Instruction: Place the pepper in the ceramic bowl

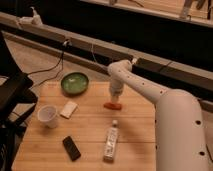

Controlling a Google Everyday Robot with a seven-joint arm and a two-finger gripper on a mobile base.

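The gripper point(115, 98) is poised right over the pepper point(112, 105), laid on the table point(90, 131) well right of the ceramic bowl point(75, 83); whether it is gripped cannot be told. So slim a pepper could be squeezed out sideways. Its long axis is set left-to-right; the tapered end cannot be judged.

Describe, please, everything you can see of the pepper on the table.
The pepper is small, slim and red-orange, with an elongated shape. It lies flat on the wooden table, with its length running roughly left to right in the view. It sits to the right of the green ceramic bowl and apart from it, with the bottle nearer the camera. The gripper hangs directly over it, at or just above its top. Whether the gripper touches the pepper cannot be told.
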